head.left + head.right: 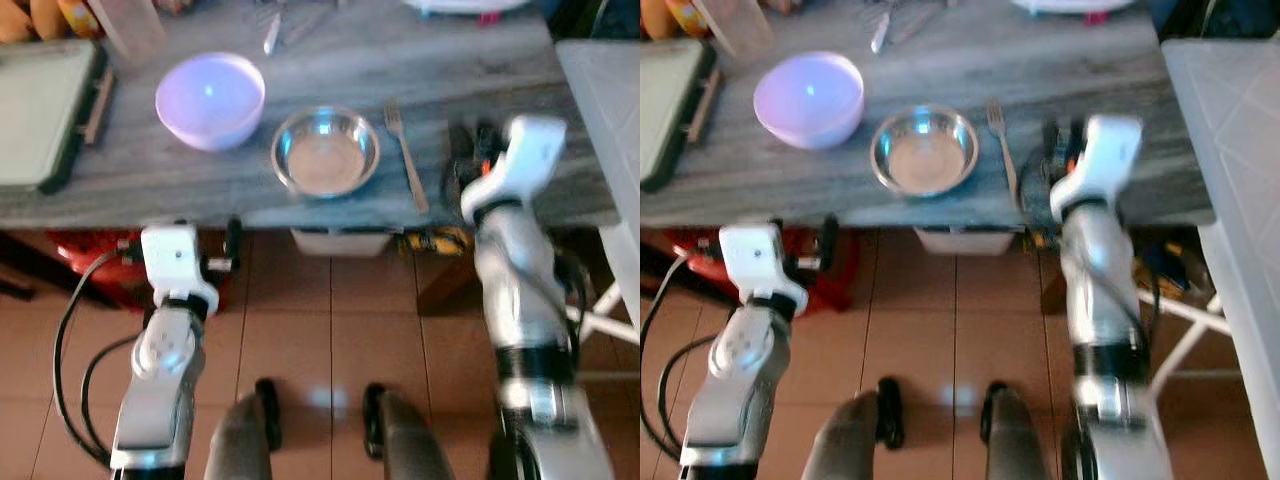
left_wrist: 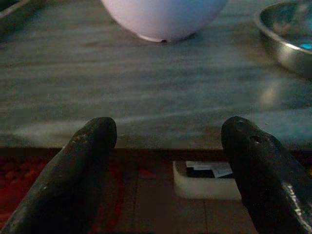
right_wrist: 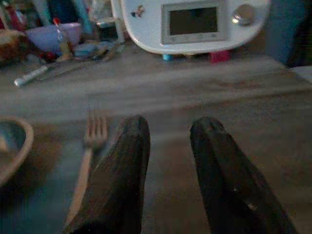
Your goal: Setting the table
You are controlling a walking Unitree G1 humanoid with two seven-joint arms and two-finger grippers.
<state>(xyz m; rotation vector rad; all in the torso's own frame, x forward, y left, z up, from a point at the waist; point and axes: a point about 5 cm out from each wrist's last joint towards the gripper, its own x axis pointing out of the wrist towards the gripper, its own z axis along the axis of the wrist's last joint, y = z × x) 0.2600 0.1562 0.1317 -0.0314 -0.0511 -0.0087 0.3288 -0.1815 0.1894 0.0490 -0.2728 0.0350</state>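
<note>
On the grey wood-grain table (image 1: 470, 60) stand a lavender bowl (image 1: 210, 100) and, right of it, an empty steel bowl (image 1: 325, 150). A fork (image 1: 405, 150) lies just right of the steel bowl, tines pointing away from me. My right gripper (image 3: 170, 124) hovers low over the table beside the fork (image 3: 90, 146), its fingers (image 1: 465, 150) a little apart and holding nothing. My left gripper (image 2: 168, 136) is open wide at the table's front edge, level with it, facing the lavender bowl (image 2: 163, 17), with the steel bowl (image 2: 287, 39) off to one side.
A green tray (image 1: 40, 110) sits at the table's left end, with loose cutlery (image 1: 272, 30) at the back. A white appliance (image 3: 195, 24) stands at the far edge. A white table (image 1: 610, 110) adjoins on the right. Red items (image 1: 90, 260) and a white box (image 1: 340, 240) lie under the table.
</note>
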